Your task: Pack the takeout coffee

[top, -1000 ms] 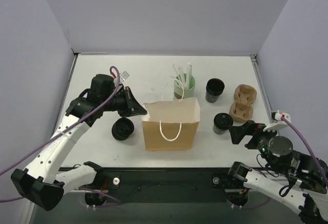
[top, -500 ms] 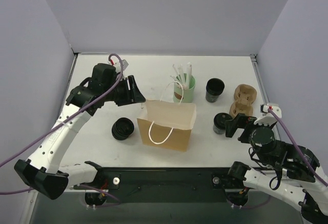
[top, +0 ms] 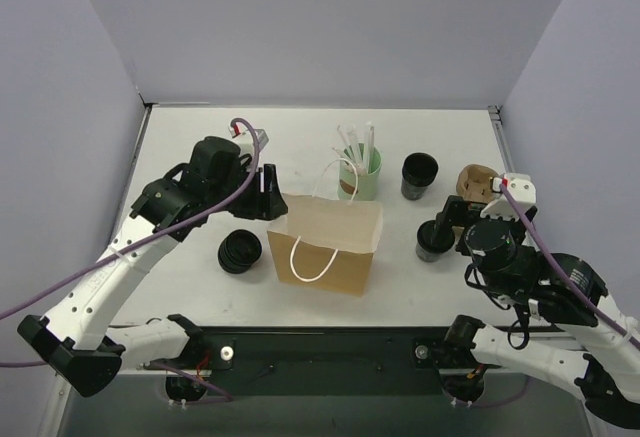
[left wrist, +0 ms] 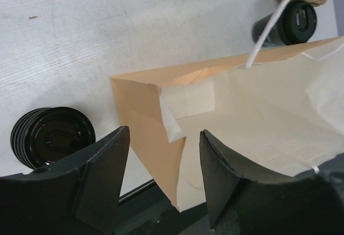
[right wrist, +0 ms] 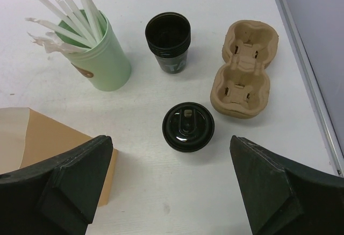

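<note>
The takeout coffee (top: 431, 241) (right wrist: 188, 127), a black cup with a black lid, stands upright right of the brown paper bag (top: 325, 257) (right wrist: 48, 143). My right gripper (top: 452, 225) (right wrist: 177, 189) hangs wide open above and just in front of the coffee, touching nothing. The bag stands open with its white handles loose. My left gripper (top: 268, 192) (left wrist: 164, 181) is open over the bag's left rim (left wrist: 161, 116); the rim's corner passes between the fingers, apart from both. In the left wrist view the coffee (left wrist: 293, 22) shows past the bag.
A mint-green cup of white straws (top: 360, 172) (right wrist: 105, 57) stands behind the bag. An open black cup stack (top: 420, 175) (right wrist: 167, 38) and a brown pulp carrier (top: 478, 185) (right wrist: 244, 68) sit at the right. A stack of black lids (top: 240, 251) (left wrist: 51, 143) lies left of the bag.
My left gripper has opened and let go of the bag's left rim; the bag shifted slightly left. The right arm moved forward and left to hang over the coffee.
</note>
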`<state>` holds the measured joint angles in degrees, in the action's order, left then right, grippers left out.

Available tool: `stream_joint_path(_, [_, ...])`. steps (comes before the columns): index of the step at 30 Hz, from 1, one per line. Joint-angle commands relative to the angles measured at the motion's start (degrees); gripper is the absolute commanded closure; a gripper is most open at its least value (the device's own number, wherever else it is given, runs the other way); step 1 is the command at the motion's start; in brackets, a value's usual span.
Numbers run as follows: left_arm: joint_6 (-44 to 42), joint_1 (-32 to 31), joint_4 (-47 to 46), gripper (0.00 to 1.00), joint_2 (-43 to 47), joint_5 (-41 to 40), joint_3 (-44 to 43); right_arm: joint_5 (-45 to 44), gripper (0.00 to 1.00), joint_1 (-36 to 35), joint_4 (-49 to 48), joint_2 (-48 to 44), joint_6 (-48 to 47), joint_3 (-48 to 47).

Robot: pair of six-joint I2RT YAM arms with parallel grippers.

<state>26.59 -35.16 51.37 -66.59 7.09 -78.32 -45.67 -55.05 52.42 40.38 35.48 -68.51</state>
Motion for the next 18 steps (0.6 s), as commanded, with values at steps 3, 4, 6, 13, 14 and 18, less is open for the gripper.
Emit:
stream_joint_path(3, [-2.07,-1.14,2.15,0.44,-1.53,-9.28,-1.66,0.92,0.03,0.73,-1.18,3.47,-0.5,-2.07])
stream_joint_path(4, [-1.98,-1.14,1.89,0.46,-1.44,-10.07,-1.66,2.33,0.04,0.73,-3.18,3.91,-0.94,-1.46])
stream_joint_path(6, [-2.33,-1.23,1.1,0.51,-0.92,-9.91,-1.31,6.9,0.05,0.73,-4.87,4.7,-1.82,-0.84])
stream_joint_path(13, [-2.33,-1.23,-2.94,0.79,0.58,-7.71,-0.43,14.64,0.08,0.73,-10.32,7.96,-1.74,1.1])
stream_joint_path(14, [-2.33,-1.23,-3.21,0.81,0.49,-7.1,-0.43,15.43,0.08,0.64,-11.02,8.31,-1.56,1.45])
stream_joint_path(18, [-2.42,-1.23,-4.0,0.9,0.14,-4.28,-0.51,19.91,0.08,0.73,-15.93,9.8,-1.12,2.42])
